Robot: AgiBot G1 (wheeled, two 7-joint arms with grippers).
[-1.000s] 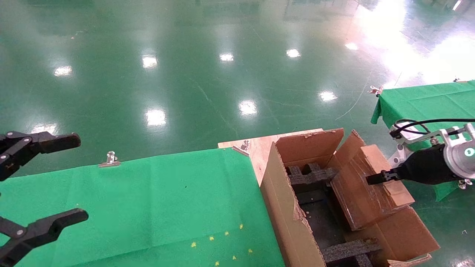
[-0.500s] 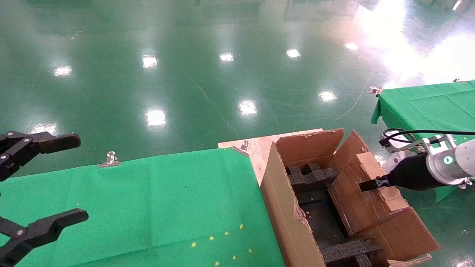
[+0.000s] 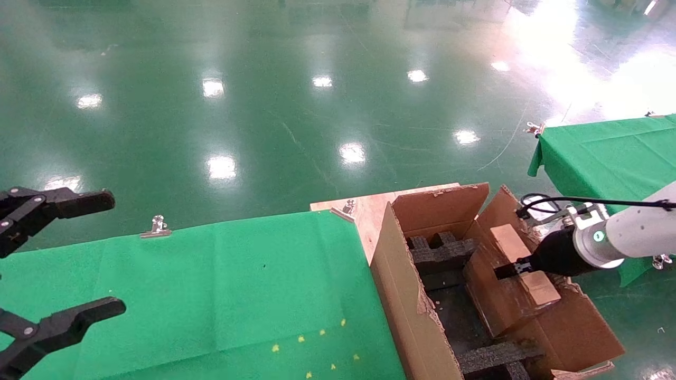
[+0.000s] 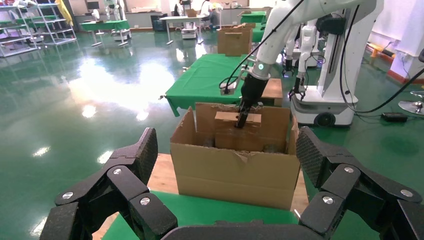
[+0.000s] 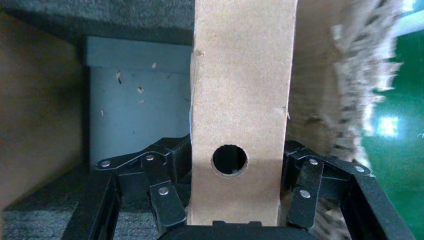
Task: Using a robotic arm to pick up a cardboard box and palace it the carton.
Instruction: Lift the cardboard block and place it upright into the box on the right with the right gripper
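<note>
The right gripper (image 3: 508, 270) is seen clamped on the cardboard box (image 3: 507, 279), its black fingers (image 5: 165, 192) pressed against both sides of the narrow face that carries the round hole (image 5: 229, 159). The robotic arm (image 3: 628, 232) is stretched in from the right, its teal ring lit, the black wrist angled down and leftward over the carton's right wall. The cardboard box is held tilted, its lower part already sunk inside the carton (image 3: 417, 316), its upper end near the top of the ragged right flap (image 3: 501, 208). Black foam inserts (image 3: 443, 253) are seen at the far end of the carton, and another black foam piece (image 3: 496, 356) at the near end; the box is placed between them, against the right side. A strip of dark open floor of the carton is left to the left of the box, bounded by the tall left wall with its torn edge. The carton is set on a wooden board (image 3: 369, 208), just beside the green cloth (image 3: 211, 285). Far off to the left, the left gripper (image 3: 53, 264) is parked over that cloth's near left part, its fingers held wide apart. A second green-covered table (image 3: 607, 148) is seen at the far right, over the glossy green floor (image 3: 264, 105).
</note>
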